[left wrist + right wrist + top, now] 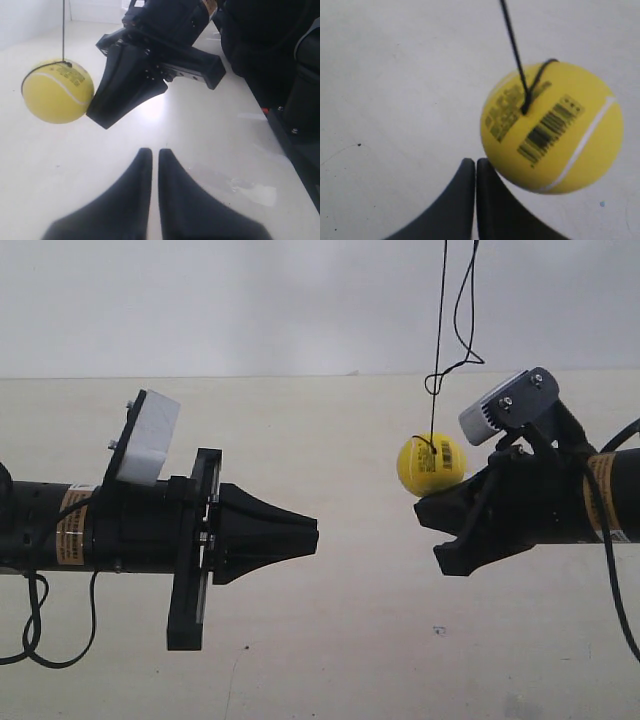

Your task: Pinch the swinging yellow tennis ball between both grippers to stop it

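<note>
Soft, even, bright light fills all three views, and the pale cream worktop (350, 640) looks washed out, with hardly any shadow. In the left wrist view a white glare patch lies on it just ahead of the black tapered jaws. Those jaws are blurred in both wrist views. The bright yellow tennis ball (552, 127), beside the right jaws' tips, is soft-edged. The exterior view is grainy.

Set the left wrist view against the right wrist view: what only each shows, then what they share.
Only the left wrist view: the right gripper, its beak beside the yellow tennis ball, and dark equipment at one side. Only the right wrist view: the ball's barcode, bars distinct. Both: the ball, its black string, the pale table, and shut jaws in front, the left gripper in one, the right in the other.
</note>
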You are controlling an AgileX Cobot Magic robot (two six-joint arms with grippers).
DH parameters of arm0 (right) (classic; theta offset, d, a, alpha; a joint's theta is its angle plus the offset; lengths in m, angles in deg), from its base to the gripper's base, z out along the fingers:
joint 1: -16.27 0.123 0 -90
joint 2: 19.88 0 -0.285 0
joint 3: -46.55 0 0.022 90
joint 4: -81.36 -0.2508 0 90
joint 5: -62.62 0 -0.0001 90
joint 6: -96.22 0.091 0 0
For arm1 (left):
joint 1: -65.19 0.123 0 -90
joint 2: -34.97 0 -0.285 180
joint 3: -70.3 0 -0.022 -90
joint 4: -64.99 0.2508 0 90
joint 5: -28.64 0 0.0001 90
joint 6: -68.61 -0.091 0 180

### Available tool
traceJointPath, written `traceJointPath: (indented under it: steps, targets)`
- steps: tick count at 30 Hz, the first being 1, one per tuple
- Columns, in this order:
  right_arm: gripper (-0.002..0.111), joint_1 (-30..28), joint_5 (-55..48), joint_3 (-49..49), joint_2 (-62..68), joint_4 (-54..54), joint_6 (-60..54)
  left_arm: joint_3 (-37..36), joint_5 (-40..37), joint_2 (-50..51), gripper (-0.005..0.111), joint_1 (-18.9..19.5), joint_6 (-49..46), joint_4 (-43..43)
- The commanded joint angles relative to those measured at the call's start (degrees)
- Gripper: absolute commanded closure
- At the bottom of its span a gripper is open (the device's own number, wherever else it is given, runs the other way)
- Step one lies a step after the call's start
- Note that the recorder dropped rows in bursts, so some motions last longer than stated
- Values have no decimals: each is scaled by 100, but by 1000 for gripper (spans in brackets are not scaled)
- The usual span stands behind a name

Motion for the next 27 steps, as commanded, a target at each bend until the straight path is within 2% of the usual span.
traceJointPath:
  steps: [1,4,8,10,27]
  targets:
    - [108,4,-30,19,-58,-33,27,-30,50,-10,102,-37,-27,19]
    - [108,4,267,19,-58,-33,58,-30,50,-10,102,-37,-27,19]
    - [108,4,1730,19,-47,16,124,-30,50,115,102,-37,-17,29]
    - [108,4,1978,19,-47,81,210,-30,50,214,102,-66,-17,29]
    - [108,4,2015,19,-47,188,265,-30,50,272,102,-184,-29,-23]
